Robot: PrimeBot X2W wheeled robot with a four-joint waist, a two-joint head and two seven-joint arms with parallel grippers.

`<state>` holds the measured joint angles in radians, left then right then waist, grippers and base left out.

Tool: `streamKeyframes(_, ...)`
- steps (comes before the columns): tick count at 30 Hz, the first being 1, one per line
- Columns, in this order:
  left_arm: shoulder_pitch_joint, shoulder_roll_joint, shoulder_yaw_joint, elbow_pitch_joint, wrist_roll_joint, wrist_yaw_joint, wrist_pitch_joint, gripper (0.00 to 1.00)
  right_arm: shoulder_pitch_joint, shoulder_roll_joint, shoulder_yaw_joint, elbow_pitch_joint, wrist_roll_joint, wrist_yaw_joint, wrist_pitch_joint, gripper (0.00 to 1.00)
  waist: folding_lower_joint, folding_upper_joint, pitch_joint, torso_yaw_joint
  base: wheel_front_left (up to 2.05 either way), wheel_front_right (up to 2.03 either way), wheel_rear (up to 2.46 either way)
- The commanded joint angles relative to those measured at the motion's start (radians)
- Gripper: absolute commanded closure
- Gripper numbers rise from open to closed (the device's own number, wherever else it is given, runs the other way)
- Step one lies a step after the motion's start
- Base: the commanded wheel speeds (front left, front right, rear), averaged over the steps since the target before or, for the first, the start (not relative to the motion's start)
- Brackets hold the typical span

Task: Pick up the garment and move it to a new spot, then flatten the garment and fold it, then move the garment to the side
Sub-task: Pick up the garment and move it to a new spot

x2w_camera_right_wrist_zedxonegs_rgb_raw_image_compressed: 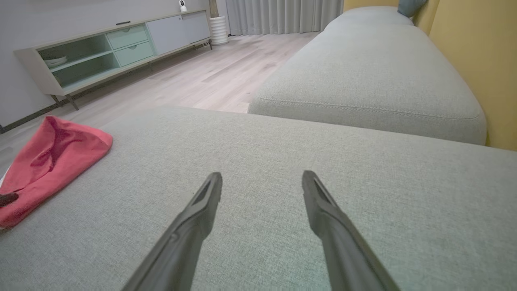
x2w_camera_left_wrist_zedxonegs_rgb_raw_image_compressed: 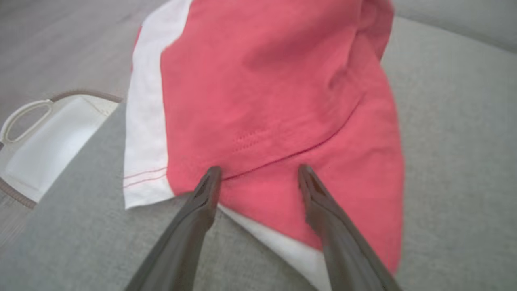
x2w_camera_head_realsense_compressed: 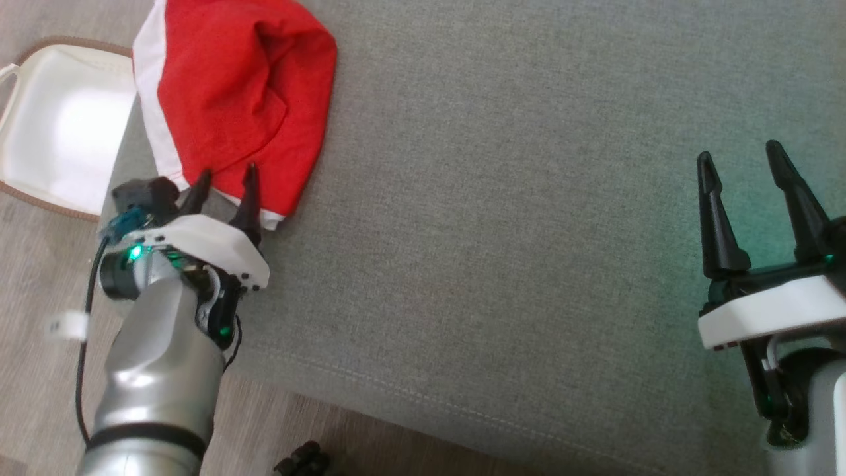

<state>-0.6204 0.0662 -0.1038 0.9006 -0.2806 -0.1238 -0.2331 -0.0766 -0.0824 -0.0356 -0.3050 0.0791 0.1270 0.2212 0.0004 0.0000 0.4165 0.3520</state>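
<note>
The garment [x2w_camera_head_realsense_compressed: 231, 92] is red with white side bands and lies crumpled at the far left of the grey cushion [x2w_camera_head_realsense_compressed: 529, 231]. My left gripper [x2w_camera_head_realsense_compressed: 225, 177] is open at its near hem, the two fingertips resting over the red cloth with nothing pinched. In the left wrist view the garment [x2w_camera_left_wrist_zedxonegs_rgb_raw_image_compressed: 266, 93] spreads ahead and the left gripper [x2w_camera_left_wrist_zedxonegs_rgb_raw_image_compressed: 258, 171] stands over its lower seam. My right gripper [x2w_camera_head_realsense_compressed: 740, 158] is open over bare cushion far to the right, well apart from the cloth. The right wrist view has the garment [x2w_camera_right_wrist_zedxonegs_rgb_raw_image_compressed: 52, 161] at its left edge and the right gripper [x2w_camera_right_wrist_zedxonegs_rgb_raw_image_compressed: 261, 178] empty.
A white basket [x2w_camera_head_realsense_compressed: 59, 125] with a brown rim and a handle sits on the wooden floor just left of the cushion. The cushion's front seam [x2w_camera_head_realsense_compressed: 410, 390] runs near my left forearm. A second sofa cushion [x2w_camera_right_wrist_zedxonegs_rgb_raw_image_compressed: 371, 76], a low sideboard [x2w_camera_right_wrist_zedxonegs_rgb_raw_image_compressed: 113, 48] and a yellow wall [x2w_camera_right_wrist_zedxonegs_rgb_raw_image_compressed: 472, 52] lie beyond.
</note>
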Motion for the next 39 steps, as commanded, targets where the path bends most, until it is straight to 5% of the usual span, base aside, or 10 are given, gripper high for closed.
streamKeyframes(1, -0.049, 0.043, 0.017, 0.035, -0.014, -0.002, 0.017, 0.00, -0.029, -0.011, 0.032, -0.042, -0.003, 0.004, 0.004, 0.00, -0.0004, 0.0000, 0.006, -0.003, 0.00, 0.00, 0.00)
streamKeyframes(6, -0.117, 0.051, -0.013, 0.180, -0.054, -0.006, 0.068, 0.00, -0.036, -0.009, 0.034, -0.034, 0.009, 0.004, 0.002, 0.00, -0.0004, 0.0000, 0.001, -0.013, 0.00, 0.00, 0.00)
streamKeyframes(7, -0.124, 0.053, -0.025, 0.193, -0.059, -0.006, 0.069, 0.06, -0.036, -0.007, 0.033, -0.032, 0.012, 0.004, 0.000, 0.00, -0.0004, 0.0000, -0.002, -0.014, 0.00, 0.00, 0.00)
streamKeyframes(8, -0.129, 0.055, -0.038, 0.204, -0.064, -0.006, 0.068, 0.64, -0.035, -0.006, 0.031, -0.029, 0.014, 0.004, -0.002, 0.00, -0.0004, 0.0000, -0.004, -0.015, 0.00, 0.00, 0.00)
streamKeyframes(9, -0.132, 0.058, -0.049, 0.210, -0.071, -0.006, 0.061, 1.00, -0.034, -0.005, 0.029, -0.027, 0.017, 0.004, -0.005, 0.00, -0.0004, 0.0000, -0.008, -0.016, 0.00, 0.00, 0.00)
streamKeyframes(17, -0.143, 0.107, -0.073, 0.165, -0.052, 0.012, -0.024, 1.00, -0.017, 0.005, 0.007, -0.017, 0.026, 0.004, -0.029, 0.00, -0.0004, 0.0000, -0.060, -0.011, 0.00, 0.00, 0.00)
streamKeyframes(28, 0.128, 0.144, -0.012, -0.469, 0.065, 0.112, -0.028, 1.00, 0.038, 0.025, 0.004, 0.021, 0.062, 0.004, -0.087, 0.00, -0.0004, 0.0000, -0.233, -0.037, 0.00, 0.00, 0.00)
streamKeyframes(39, 0.320, 0.094, -0.103, -0.759, 0.069, 0.108, 0.031, 1.00, 0.070, 0.031, 0.017, 0.029, 0.081, 0.004, -0.111, 0.00, -0.0004, 0.0000, -0.272, -0.178, 0.00, 0.00, 0.00)
